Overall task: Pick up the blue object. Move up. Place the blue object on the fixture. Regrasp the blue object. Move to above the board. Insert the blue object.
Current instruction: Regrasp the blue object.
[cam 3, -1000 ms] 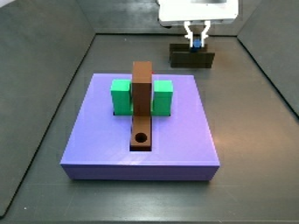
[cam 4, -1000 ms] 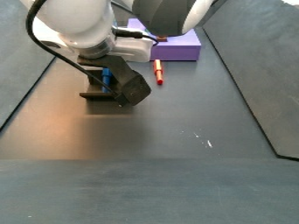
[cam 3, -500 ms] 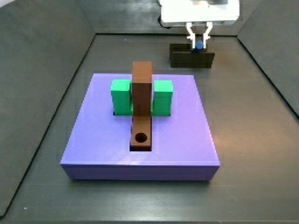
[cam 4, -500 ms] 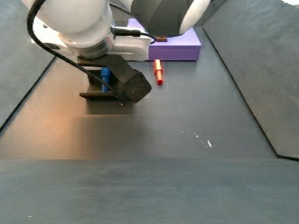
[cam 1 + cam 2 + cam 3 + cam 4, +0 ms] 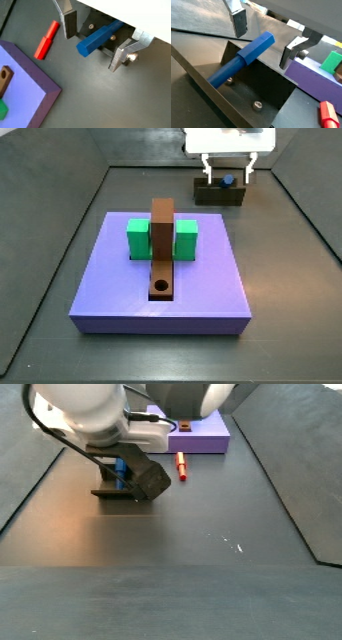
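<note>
Dark grey flooring with raised side walls fills both side views, and on it I see the board (image 5: 160, 283), a lavender slab carrying a long brown bar (image 5: 162, 248) with a round hole near its closer end and two green blocks (image 5: 139, 239) flanking the bar. Beyond the board stands the fixture (image 5: 221, 193), a dark block, with the gripper (image 5: 227, 174) just above it, its fingers spread apart on either side of the blue object (image 5: 229, 180), which shows as a small blue spot resting at the fixture's top. In a side view from the opposite end, I see the arm's white body leaning over the fixture (image 5: 130, 482), the blue object (image 5: 119, 469) partly hidden behind it, a red peg (image 5: 181, 466) lying on the floor beside it, and the board (image 5: 203, 439) farther back. In a wrist view, the gripper (image 5: 93, 39) is open, its silver fingers (image 5: 123, 52) standing clear of the blue object (image 5: 98, 39) between them; the red peg (image 5: 47, 39) lies on the floor next to the board's corner (image 5: 27, 85). In a wrist view from the other side, the blue object (image 5: 241, 58) leans tilted in the fixture's recess (image 5: 251, 87), the gripper (image 5: 264, 37) straddling its upper end without touching it.
</note>
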